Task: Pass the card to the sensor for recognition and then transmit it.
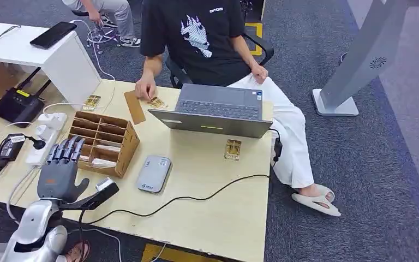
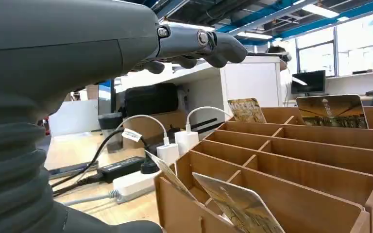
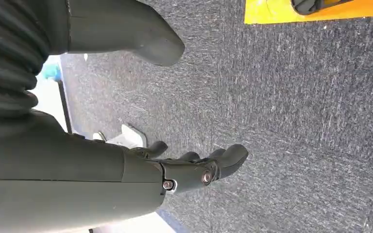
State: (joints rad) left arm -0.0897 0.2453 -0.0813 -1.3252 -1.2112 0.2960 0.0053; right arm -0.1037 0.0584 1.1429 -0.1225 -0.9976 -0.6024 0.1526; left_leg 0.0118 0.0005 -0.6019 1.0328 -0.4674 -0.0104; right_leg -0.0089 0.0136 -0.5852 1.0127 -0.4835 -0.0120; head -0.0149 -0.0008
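Print on the cards too small to read; person's head cut off at the top of the head view. Wooden divided box [image 1: 105, 143] near the table's [image 1: 218, 213] left edge, holding cards [image 1: 102, 162] leaning in its front compartments, one card [image 2: 240, 206] close up in the left wrist view; back compartments hard to see into. More cards lying flat: one [image 1: 232, 149] by the right edge, one [image 1: 91, 102] near the far edge. Grey card reader [image 1: 154, 173] just right of the box, toward the front edge. Laptop [image 1: 218, 111] at the far edge. Left hand [image 1: 60, 166] held flat over the box's left side, fingers straight and slightly apart, holding nothing. Right hand [image 3: 194, 167] hanging over the carpet [image 3: 296, 121], fingers nearly straight, apart, empty.
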